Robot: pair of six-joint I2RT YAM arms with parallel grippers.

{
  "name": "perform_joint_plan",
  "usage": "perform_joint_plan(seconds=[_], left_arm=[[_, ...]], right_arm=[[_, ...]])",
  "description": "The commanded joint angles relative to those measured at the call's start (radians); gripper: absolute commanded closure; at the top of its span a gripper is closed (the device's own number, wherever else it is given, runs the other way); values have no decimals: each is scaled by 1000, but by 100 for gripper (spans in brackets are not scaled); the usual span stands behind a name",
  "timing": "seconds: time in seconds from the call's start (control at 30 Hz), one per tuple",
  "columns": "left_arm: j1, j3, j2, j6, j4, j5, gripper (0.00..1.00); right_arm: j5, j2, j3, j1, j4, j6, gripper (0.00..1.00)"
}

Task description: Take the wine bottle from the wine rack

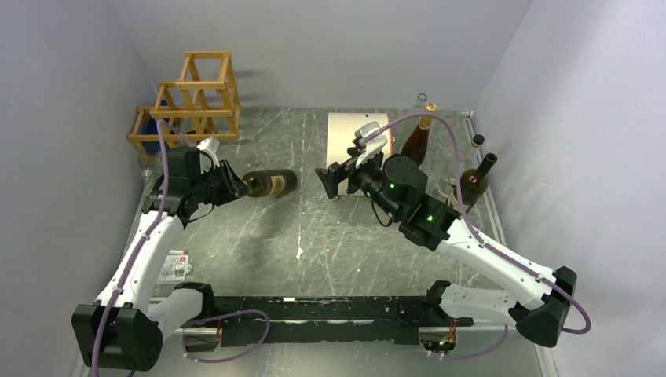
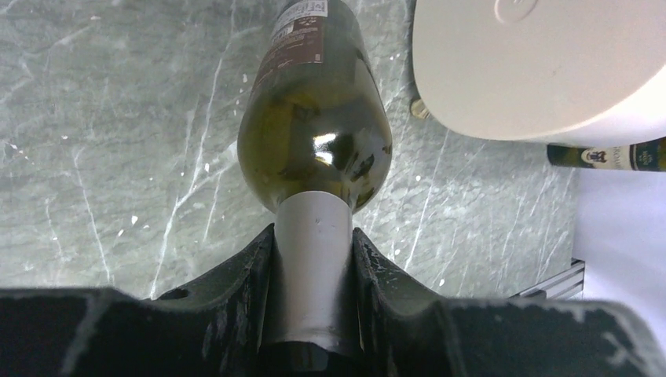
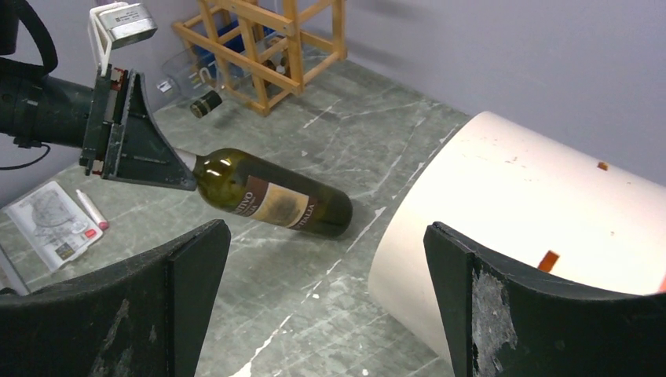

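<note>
The wine bottle (image 1: 271,183) is dark green with a brown label and is tilted, base lower than the neck, low over the grey table, well away from the wine rack (image 1: 192,102). My left gripper (image 1: 236,187) is shut on its silver-capped neck. In the left wrist view the neck sits tight between my left gripper (image 2: 312,267) and the bottle (image 2: 314,118) points away. I cannot tell whether its base touches the table. In the right wrist view the bottle (image 3: 271,196) hangs from the left gripper (image 3: 157,165), with the wooden rack (image 3: 259,47) behind. My right gripper (image 3: 326,232) stands wide open with nothing in it.
A cream drum (image 1: 357,141) lies on its side just behind the right gripper (image 1: 334,182). A brown bottle (image 1: 416,141) and a green bottle (image 1: 475,181) stand at the right wall. A leaflet (image 1: 174,265) lies near the left arm. Another bottle (image 3: 206,102) lies by the rack.
</note>
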Motion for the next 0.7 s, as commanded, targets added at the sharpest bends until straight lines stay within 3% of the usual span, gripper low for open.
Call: perform_joint_plan(seconds=[0.0,0.4,0.67], left_arm=[[0,91,-2,70,-14,52,93],[0,261,-13,190,-260,55,93],[-1,308,-12,247,-372,25,93]], right_arm=[[21,-26,30,0,-11,-57,0],[-210,14,116,20,-23,-149,0],[-336,158,152,82,51,-180,0]])
